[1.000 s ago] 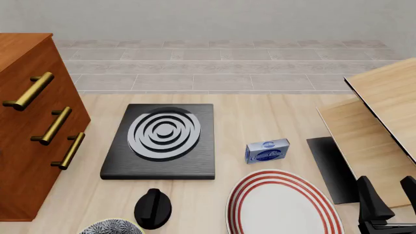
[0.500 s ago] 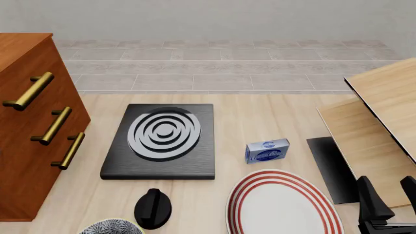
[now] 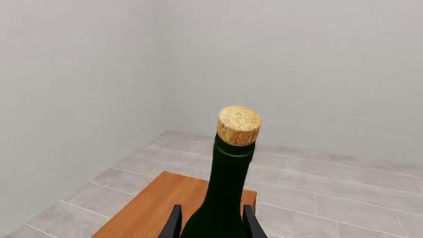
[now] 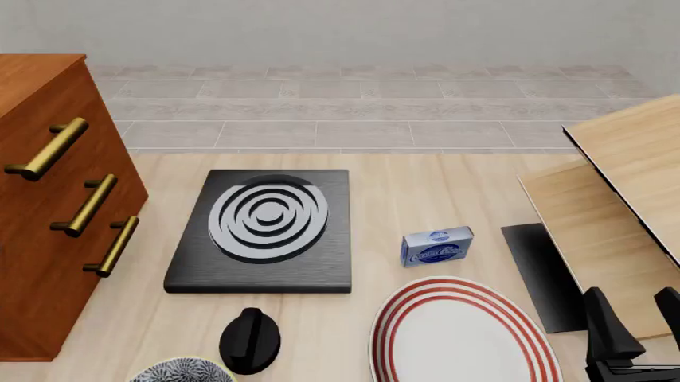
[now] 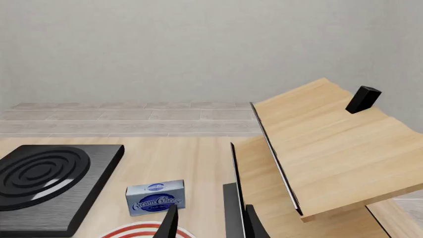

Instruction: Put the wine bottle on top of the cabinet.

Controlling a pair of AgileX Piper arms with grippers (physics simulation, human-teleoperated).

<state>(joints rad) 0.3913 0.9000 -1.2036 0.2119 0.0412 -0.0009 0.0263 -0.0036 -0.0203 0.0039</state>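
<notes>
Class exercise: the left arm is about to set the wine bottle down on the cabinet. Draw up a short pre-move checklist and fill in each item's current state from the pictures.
1. Wine bottle sits between the left claw fingers: ok.
2. Bottle upright, cork on: ok.
3. Cabinet top lies beneath the bottle: ok.
4. Gap between bottle base and cabinet top: cannot tell, the base is hidden.
5. Right claw away from the cabinet, low beside the wooden rack: ok.
6. Visible part of cabinet top bare: ok.
</notes>
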